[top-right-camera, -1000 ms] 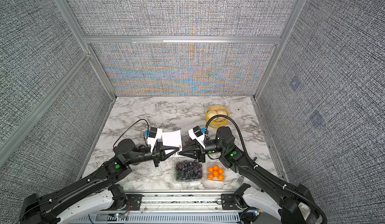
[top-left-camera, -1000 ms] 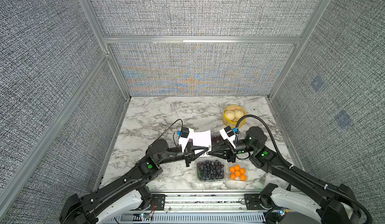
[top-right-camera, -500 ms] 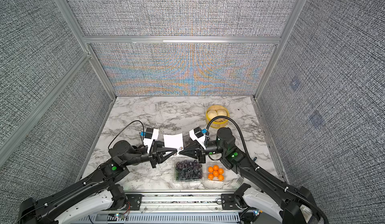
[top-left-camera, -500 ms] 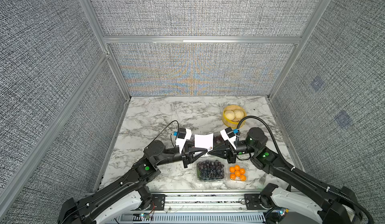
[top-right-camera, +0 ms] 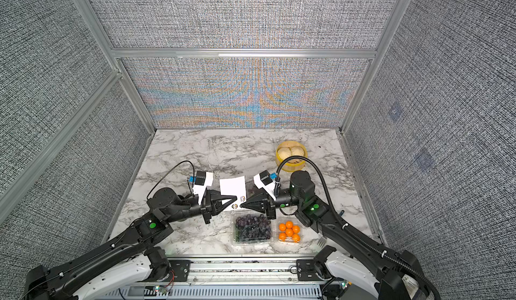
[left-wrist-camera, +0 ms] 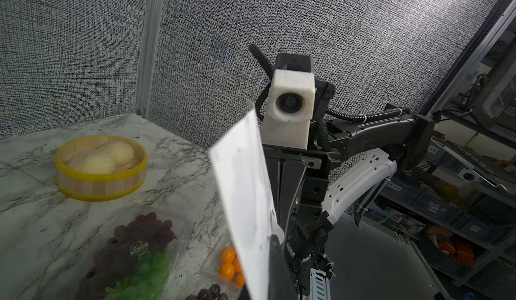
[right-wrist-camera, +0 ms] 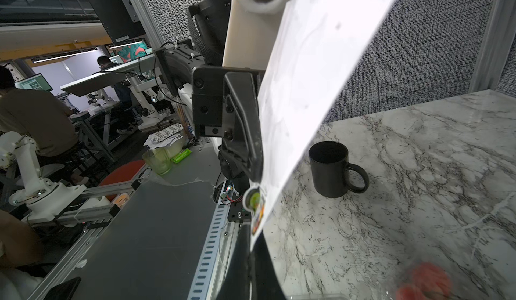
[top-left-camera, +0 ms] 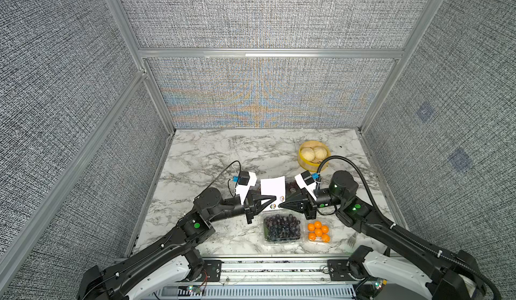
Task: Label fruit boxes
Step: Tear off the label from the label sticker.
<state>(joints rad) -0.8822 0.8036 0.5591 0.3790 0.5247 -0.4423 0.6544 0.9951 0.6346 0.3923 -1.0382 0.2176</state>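
A white sticker sheet (top-left-camera: 273,188) hangs in the air between my two grippers in both top views. My left gripper (top-left-camera: 275,199) is shut on its lower edge, the sheet running between the jaws (left-wrist-camera: 268,256). My right gripper (top-left-camera: 281,205) is shut on the corner that carries round stickers (right-wrist-camera: 255,245). Just in front lie two of the fruit boxes, dark grapes (top-left-camera: 282,227) and small oranges (top-left-camera: 317,231). The purple and green grape box (left-wrist-camera: 134,256) lies under the sheet and bears a label. Red fruit (right-wrist-camera: 427,282) shows blurred in the right wrist view.
A yellow bamboo steamer (top-left-camera: 313,156) with pale buns stands at the back right. A black mug (right-wrist-camera: 332,170) stands on the marble table (top-left-camera: 223,150) beneath my left arm's side. Grey walls close in three sides; a metal rail (top-left-camera: 273,268) runs along the front.
The sheet stays held between both grippers and has sunk slightly toward the front. My left arm shifted a little back and forth; the right arm barely moved.
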